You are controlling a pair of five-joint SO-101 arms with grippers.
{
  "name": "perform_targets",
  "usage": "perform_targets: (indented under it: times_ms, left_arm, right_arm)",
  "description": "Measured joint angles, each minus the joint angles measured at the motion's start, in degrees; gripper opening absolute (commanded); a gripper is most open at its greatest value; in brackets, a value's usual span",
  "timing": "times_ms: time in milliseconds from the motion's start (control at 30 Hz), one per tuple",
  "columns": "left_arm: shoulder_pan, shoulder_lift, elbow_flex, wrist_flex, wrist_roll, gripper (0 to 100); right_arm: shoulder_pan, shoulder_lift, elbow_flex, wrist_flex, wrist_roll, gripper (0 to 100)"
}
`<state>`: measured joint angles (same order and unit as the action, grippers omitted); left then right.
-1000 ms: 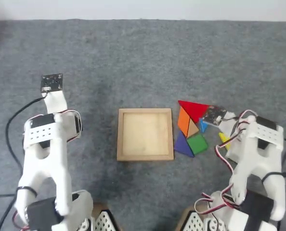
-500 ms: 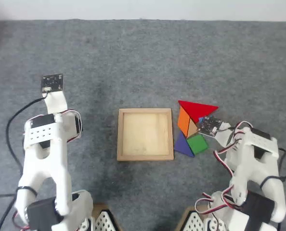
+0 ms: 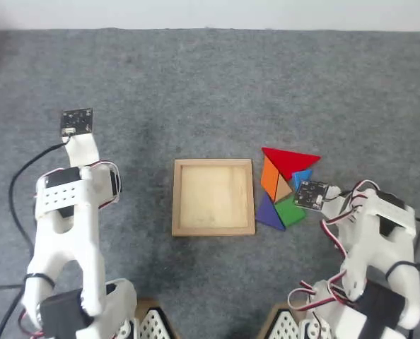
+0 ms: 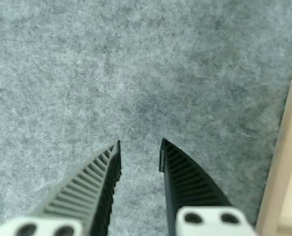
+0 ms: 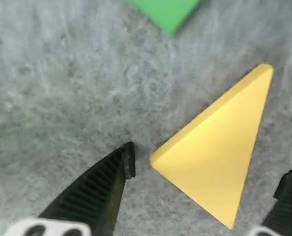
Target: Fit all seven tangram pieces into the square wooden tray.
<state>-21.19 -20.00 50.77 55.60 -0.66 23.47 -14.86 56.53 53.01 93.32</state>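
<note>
On the grey desk (image 3: 196, 85), the empty square wooden tray (image 3: 213, 164) sits centre, six pieces (image 3: 270, 178) clustered just right. Beside the green piece (image 3: 289, 210), the yellow triangle (image 5: 215, 167) lies within the right tool's (image 5: 210, 168) wide spread, square corner toward one finger (image 5: 119, 164), long edge facing the other. The left tool (image 4: 139, 149), narrowly parted, hangs left of the tray.

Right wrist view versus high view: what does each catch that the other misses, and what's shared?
Right wrist: a yellow triangle on the grey mat between the right gripper's open fingers. High view: the wooden tray, the red, orange, blue and purple pieces beside it, and the left arm. Shared: the green piece and the grey mat.
</note>
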Motion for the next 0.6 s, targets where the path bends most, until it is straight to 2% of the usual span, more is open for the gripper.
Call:
perform_targets:
  times_ms: [433,600]
  left_arm:
    - [0.0,0.0,0.0,0.0,0.0,13]
    - [0.0,0.0,0.0,0.0,0.0,13]
  right_arm:
    - [0.5,-0.3,0.8,-0.5,1.0,42.6]
    - [0.5,-0.7,1.1,-0.8,1.0,23.2]
